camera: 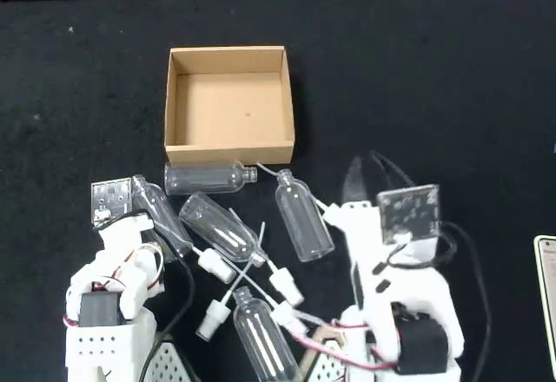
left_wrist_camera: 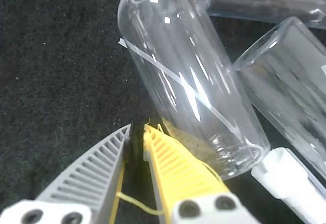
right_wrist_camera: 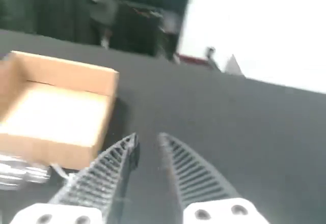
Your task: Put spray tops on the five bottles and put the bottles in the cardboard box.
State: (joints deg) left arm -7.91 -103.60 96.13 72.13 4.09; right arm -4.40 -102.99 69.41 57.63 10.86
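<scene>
Beside the left gripper [left_wrist_camera: 135,130], just off its yellow finger, lies a clear, round plastic bottle without a cap [left_wrist_camera: 188,76]. It rests on its side on the black table cloth [left_wrist_camera: 51,81], with a second clear bottle [left_wrist_camera: 290,81] and a white spray top [left_wrist_camera: 285,175] crowded against its far side. The likely trouble is rolling: a smooth cylinder lying flat would probably slide or turn away if a finger nudged it, knocking its neighbours out of line. The jaws also look too narrow to go around the bottle as they stand, so closing in now would push it rather than pinch it. Grey and yellow fingers sit only a thin slit apart and hold nothing; whether the yellow one touches the bottle cannot be told. The right gripper [right_wrist_camera: 147,140] hangs above the cloth, its fingers slightly spread and empty, with the open brown cardboard box [right_wrist_camera: 61,140] ahead of it and to one side, no bottles inside.
</scene>
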